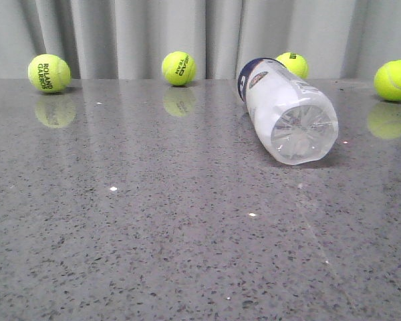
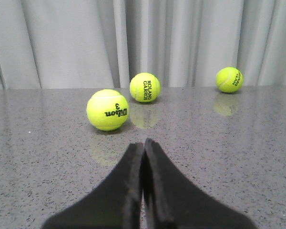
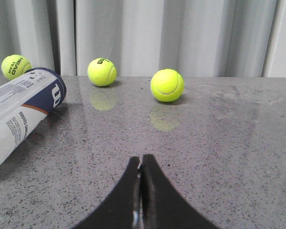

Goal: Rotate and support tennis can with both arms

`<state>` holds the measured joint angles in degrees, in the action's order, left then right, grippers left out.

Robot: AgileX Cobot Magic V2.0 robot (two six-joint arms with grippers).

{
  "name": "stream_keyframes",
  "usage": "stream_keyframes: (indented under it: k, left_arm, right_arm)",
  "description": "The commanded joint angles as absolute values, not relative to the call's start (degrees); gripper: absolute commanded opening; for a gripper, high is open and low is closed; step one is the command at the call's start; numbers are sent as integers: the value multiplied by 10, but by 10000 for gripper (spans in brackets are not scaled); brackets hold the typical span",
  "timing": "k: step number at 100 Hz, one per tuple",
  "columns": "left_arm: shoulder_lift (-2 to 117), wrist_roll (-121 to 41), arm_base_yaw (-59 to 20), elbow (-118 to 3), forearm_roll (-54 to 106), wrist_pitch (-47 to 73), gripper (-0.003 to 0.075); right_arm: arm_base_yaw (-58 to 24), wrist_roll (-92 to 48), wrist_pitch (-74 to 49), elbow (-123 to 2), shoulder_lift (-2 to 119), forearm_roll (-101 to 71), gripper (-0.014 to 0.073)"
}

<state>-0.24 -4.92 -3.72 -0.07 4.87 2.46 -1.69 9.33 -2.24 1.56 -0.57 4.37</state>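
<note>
Grey speckled tabletop [image 1: 154, 234] fills the foreground. On it, right of centre, the tennis can [image 1: 287, 114] lies on its side, ribbed translucent bottom toward the front camera, white label and navy band behind. Four tennis balls line the far edge by the curtain [image 1: 120, 33]; a fifth, a Wilson ball [image 2: 107, 109], shows in the left wrist view. Left gripper [image 2: 144, 145] and right gripper [image 3: 141, 162] are both pressed closed, holding nothing.

Surface: glossy grey speckled stone surface [image 1: 154, 221] before me.
Lying on it: clear plastic tennis can [image 1: 287, 114] on its side; yellow tennis balls [image 1: 49, 73] along the far edge.
</note>
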Motion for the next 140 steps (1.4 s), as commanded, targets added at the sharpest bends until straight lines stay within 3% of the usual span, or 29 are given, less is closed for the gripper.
stream_keyframes:
  k: [1,95,140]
  left_arm:
    - [-22,-44,-38,25,52,-20,-20]
    - [-22,-44,-38,25,52,-20,-20]
    - [-22,-44,-38,25,52,-20,-20]
  right_arm:
    - [-15,94,27,5,-22,45,-69]
    - [-16,94,100,2,-22,45,-69]
    - [-16,87,-235,-218,73,45,-67]
